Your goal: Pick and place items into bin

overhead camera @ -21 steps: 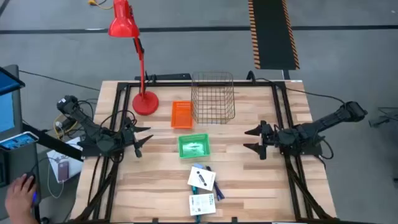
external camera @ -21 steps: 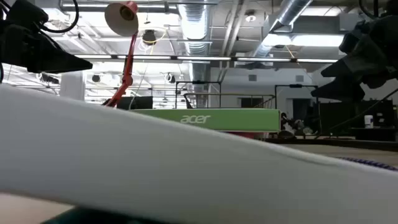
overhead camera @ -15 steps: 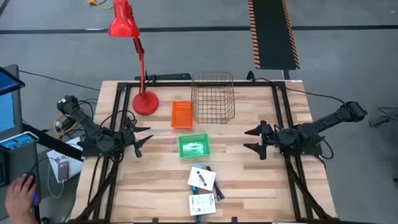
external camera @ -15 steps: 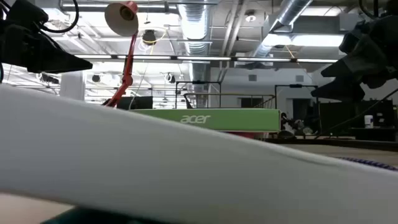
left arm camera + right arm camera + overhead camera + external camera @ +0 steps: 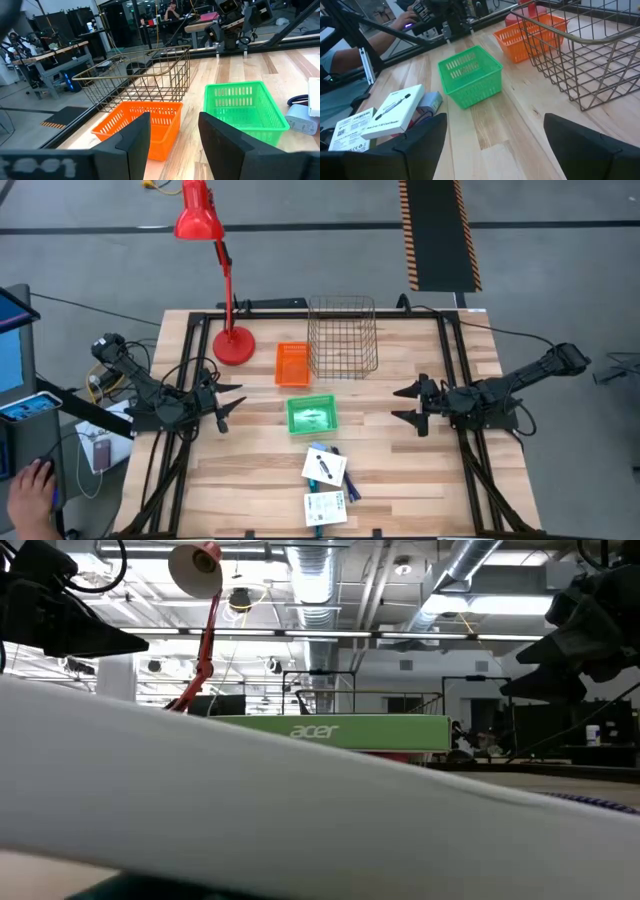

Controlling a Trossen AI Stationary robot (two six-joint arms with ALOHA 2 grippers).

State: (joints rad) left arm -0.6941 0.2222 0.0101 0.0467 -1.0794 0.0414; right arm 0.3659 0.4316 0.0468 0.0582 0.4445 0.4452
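Observation:
Two white card packs with dark print (image 5: 324,467) (image 5: 325,508) lie flat near the table's near edge, with pens (image 5: 350,488) beside them. In the right wrist view the packs (image 5: 395,112) (image 5: 350,131) show next to a pale lavender block (image 5: 429,103). The green basket (image 5: 312,416) stands mid-table. My left gripper (image 5: 228,405) hovers open to its left, above the table, and my right gripper (image 5: 405,408) hovers open to its right. Both point at the basket and hold nothing. The left wrist view shows the green basket (image 5: 247,107) ahead of the open fingers.
An orange basket (image 5: 292,365) and a wire basket (image 5: 343,337) stand behind the green one, with a red lamp's base (image 5: 233,345) at the far left. A person's hand (image 5: 30,485) rests off the table's left side. A white pack fills most of the low view's lower half.

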